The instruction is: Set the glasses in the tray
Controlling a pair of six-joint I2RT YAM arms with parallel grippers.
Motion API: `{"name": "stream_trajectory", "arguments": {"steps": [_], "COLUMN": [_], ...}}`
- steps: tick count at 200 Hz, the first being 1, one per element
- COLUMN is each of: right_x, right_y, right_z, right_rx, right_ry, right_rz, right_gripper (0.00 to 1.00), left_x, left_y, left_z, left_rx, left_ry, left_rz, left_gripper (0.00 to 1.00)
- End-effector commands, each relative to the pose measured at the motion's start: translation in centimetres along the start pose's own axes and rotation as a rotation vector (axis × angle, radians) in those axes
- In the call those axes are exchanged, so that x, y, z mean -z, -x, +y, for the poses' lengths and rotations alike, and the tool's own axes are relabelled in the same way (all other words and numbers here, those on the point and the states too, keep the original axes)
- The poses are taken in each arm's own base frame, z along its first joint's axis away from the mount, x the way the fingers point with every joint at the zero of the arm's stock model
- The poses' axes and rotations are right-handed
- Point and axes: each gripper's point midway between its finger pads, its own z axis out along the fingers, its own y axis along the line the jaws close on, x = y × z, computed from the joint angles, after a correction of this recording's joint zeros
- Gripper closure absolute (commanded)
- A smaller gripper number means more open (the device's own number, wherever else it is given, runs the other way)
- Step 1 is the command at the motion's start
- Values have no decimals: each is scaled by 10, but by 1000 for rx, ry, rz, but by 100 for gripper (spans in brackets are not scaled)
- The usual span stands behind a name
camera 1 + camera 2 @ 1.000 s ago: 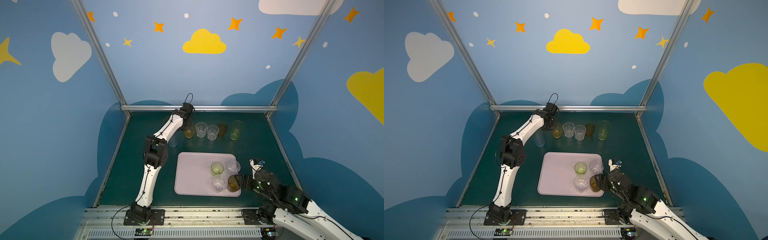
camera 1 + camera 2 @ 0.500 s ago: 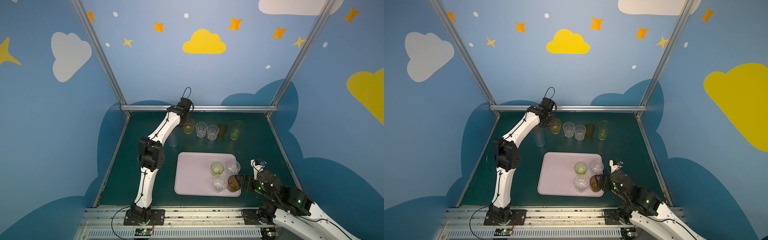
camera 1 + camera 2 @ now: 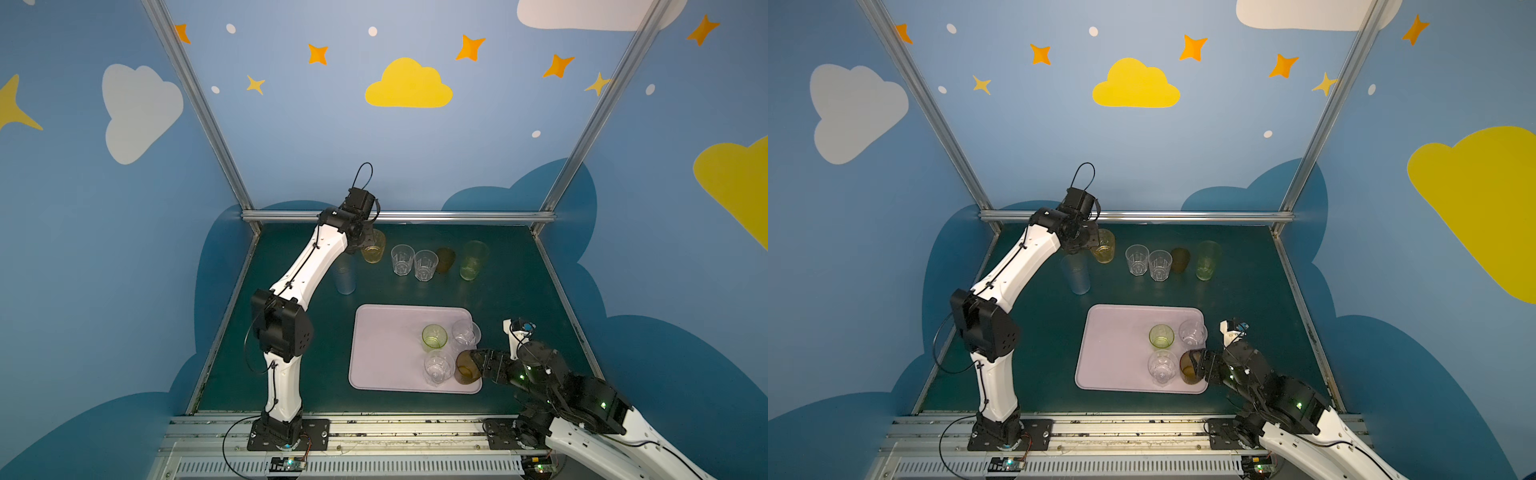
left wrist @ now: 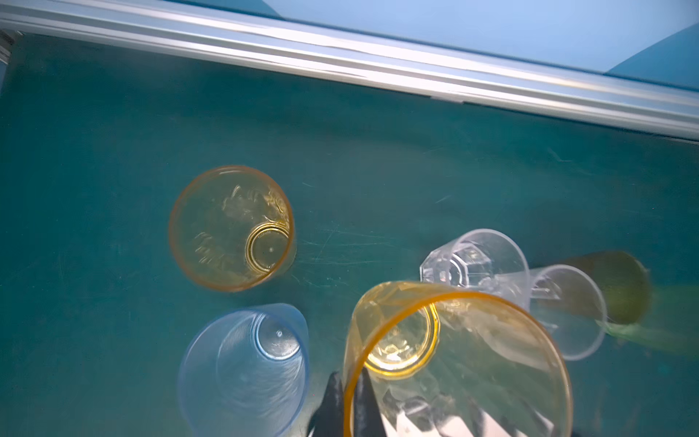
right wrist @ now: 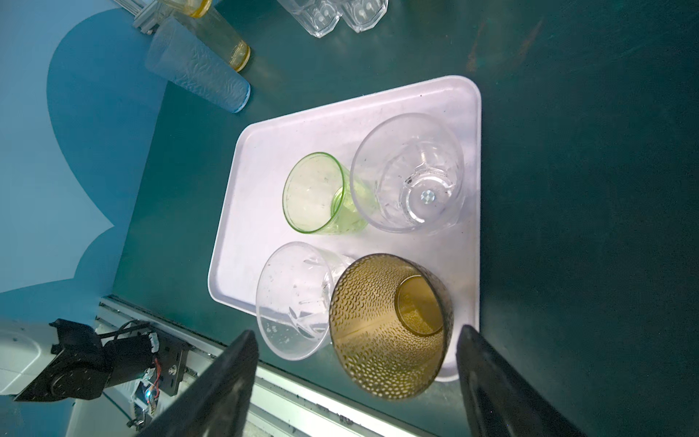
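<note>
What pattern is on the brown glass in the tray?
The brown glass has tiny dimples all over; right wrist view.

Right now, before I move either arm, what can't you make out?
1. Left gripper: both top views, behind its own wrist; left wrist view, cut by the edge.
2. Standing tall orange see-through tumbler: both top views, behind the left arm.
3. Tall green see-through tumbler: left wrist view, a blurred streak.
</note>
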Motion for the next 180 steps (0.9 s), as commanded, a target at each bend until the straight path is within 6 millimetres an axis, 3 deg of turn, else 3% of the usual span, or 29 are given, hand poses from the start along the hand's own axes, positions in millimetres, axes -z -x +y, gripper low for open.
{"name": "stream_trajectory", "arguments": {"steps": [1, 67, 103, 149, 180], "right_x": [10, 12, 14, 18, 19], "right_y": [4, 1, -1, -7, -9], "right_z": [9, 12, 14, 6, 5], "right_rx": [-21, -22, -35, -40, -30], "right_ry": [36, 56, 85, 77, 80], "right_rz": [5, 20, 25, 30, 33], "right_gripper": [18, 18, 18, 18, 18], "left_x": [26, 92, 127, 143, 155], "left_y": [-3, -40, -71, -122, -145], "left_z": [-7, -1, 5, 17, 28], "left_rx": [31, 24, 24, 13, 2], "left_ry": [-74, -148, -187, -203, -202], "left_rz": [-44, -110, -129, -91, -91], "left_gripper": [96, 96, 96, 96, 96]}}
